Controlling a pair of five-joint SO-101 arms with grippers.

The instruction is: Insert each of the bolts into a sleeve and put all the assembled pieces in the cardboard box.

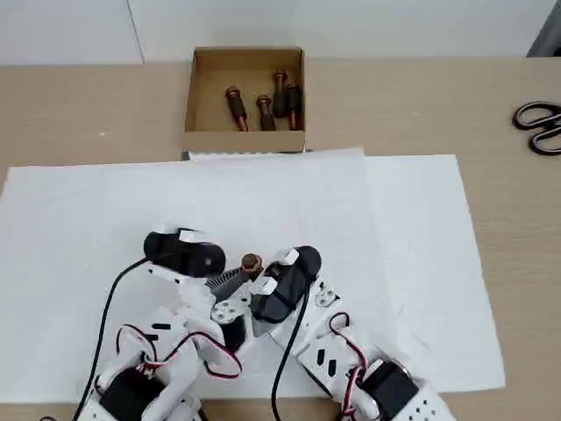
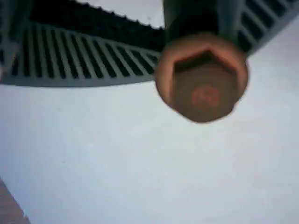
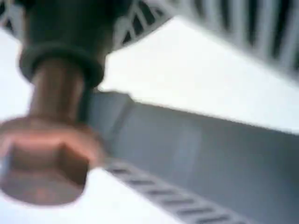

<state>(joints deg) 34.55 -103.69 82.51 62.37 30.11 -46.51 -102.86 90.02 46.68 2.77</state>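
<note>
Both grippers meet over the white paper near the table's front. Between them is a dark sleeve point(image 3: 63, 42) with a copper bolt point(image 1: 252, 261) pushed into it; part of the shank and the hex head point(image 3: 44, 165) stick out. My left gripper point(image 1: 241, 274) comes in from the left and is shut on the sleeve point(image 2: 191, 16), with the bolt head point(image 2: 202, 77) facing its camera. My right gripper point(image 1: 260, 279) closes on the same sleeve from the right. The cardboard box point(image 1: 202, 136) at the back holds several assembled pieces point(image 1: 263, 110).
White paper point(image 1: 394, 228) covers most of the table in front of the box. Scissors point(image 1: 539, 125) lie at the far right edge. Cables run from both arm bases at the front edge.
</note>
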